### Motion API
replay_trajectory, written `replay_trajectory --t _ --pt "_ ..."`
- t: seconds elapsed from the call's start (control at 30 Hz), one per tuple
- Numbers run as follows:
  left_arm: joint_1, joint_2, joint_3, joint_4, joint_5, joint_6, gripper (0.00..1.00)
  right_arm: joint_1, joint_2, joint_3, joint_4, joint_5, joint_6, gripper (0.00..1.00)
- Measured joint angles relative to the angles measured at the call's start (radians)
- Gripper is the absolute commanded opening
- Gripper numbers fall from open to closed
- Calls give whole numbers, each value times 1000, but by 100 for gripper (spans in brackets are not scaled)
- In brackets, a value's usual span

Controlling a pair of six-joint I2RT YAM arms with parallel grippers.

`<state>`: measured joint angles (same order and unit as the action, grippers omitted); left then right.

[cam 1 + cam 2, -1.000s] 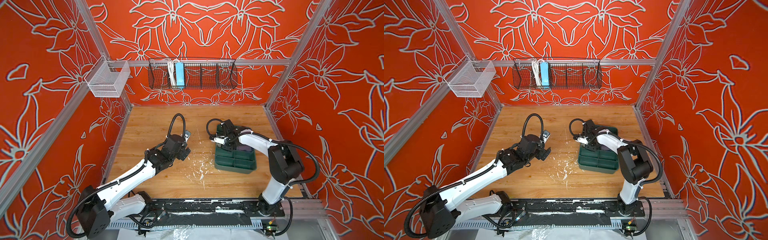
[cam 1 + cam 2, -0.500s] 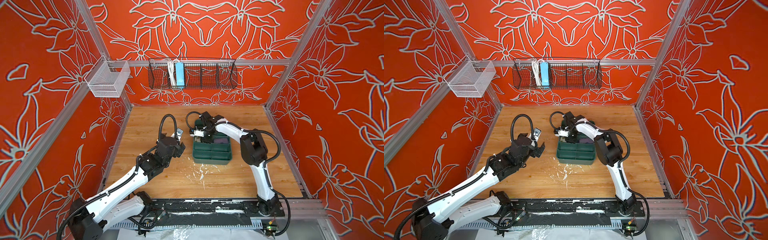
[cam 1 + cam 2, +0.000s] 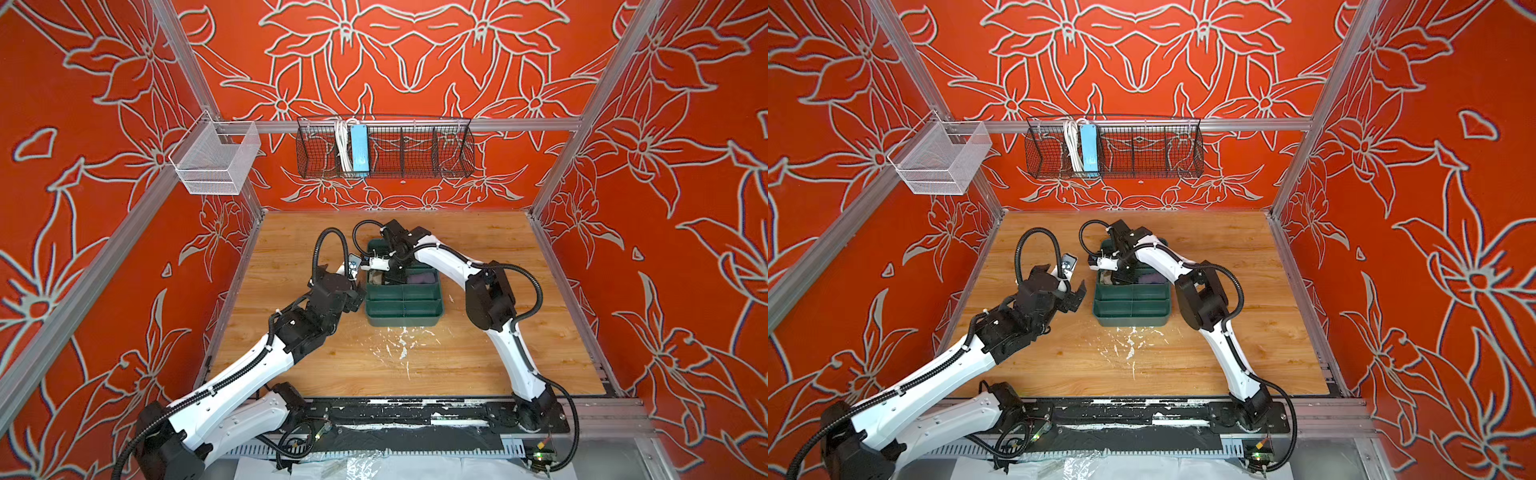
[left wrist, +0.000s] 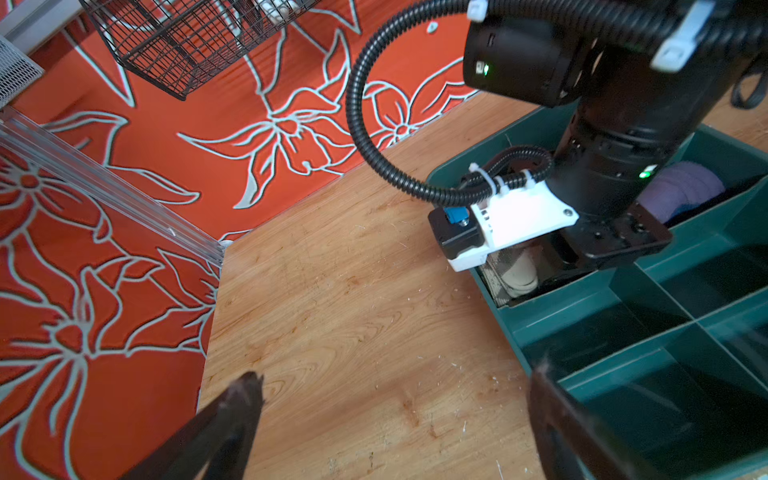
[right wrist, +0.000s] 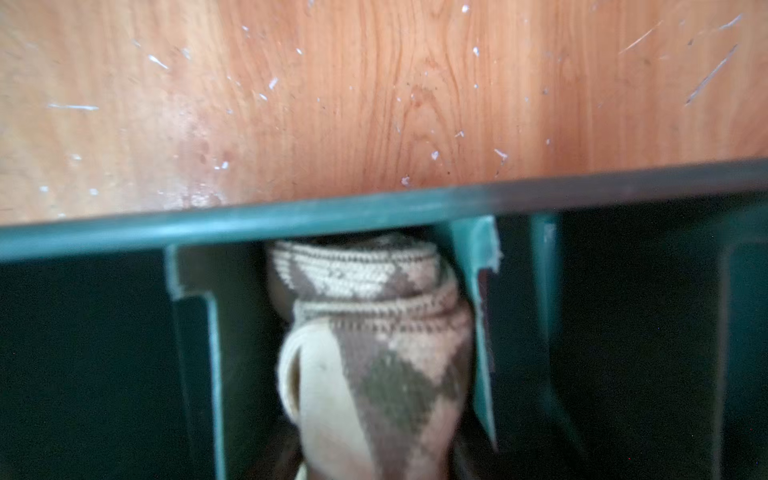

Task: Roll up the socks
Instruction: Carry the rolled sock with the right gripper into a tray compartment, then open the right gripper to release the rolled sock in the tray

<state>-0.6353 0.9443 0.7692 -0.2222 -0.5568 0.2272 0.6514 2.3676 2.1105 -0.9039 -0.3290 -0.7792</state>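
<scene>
A dark green divided tray [image 3: 403, 309] [image 3: 1131, 307] stands mid-table. The rolled olive-and-beige argyle sock [image 5: 374, 353] [image 4: 515, 270] lies in its far left compartment. My right gripper [image 3: 390, 272] [image 3: 1123, 274] reaches down into that compartment with its jaws on either side of the sock; whether they still press on it does not show. The rolled purple sock [image 4: 681, 191] [image 3: 419, 276] sits in the far right compartment. My left gripper [image 4: 395, 374] [image 3: 1077, 297] hovers open and empty over bare wood just left of the tray.
The tray's near compartments [image 4: 648, 332] hold nothing. A black wire basket [image 3: 384, 149] with a blue power strip hangs on the back wall, and a white mesh basket [image 3: 216, 160] on the left wall. White scuffs [image 3: 399, 349] mark the wood in front of the tray.
The tray has slid left toward the table's middle with my right gripper inside it. My left arm has drawn back to the left, still open.
</scene>
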Motion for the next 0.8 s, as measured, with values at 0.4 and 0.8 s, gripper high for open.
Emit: replay_trajectory --t 0.4,0.8 --pt "5 0 0 0 0 0 97 -7 -6 57 -98 -29 -51 53" --pt "15 3 0 0 1 0 98 -5 -8 86 -174 -51 -100 59"
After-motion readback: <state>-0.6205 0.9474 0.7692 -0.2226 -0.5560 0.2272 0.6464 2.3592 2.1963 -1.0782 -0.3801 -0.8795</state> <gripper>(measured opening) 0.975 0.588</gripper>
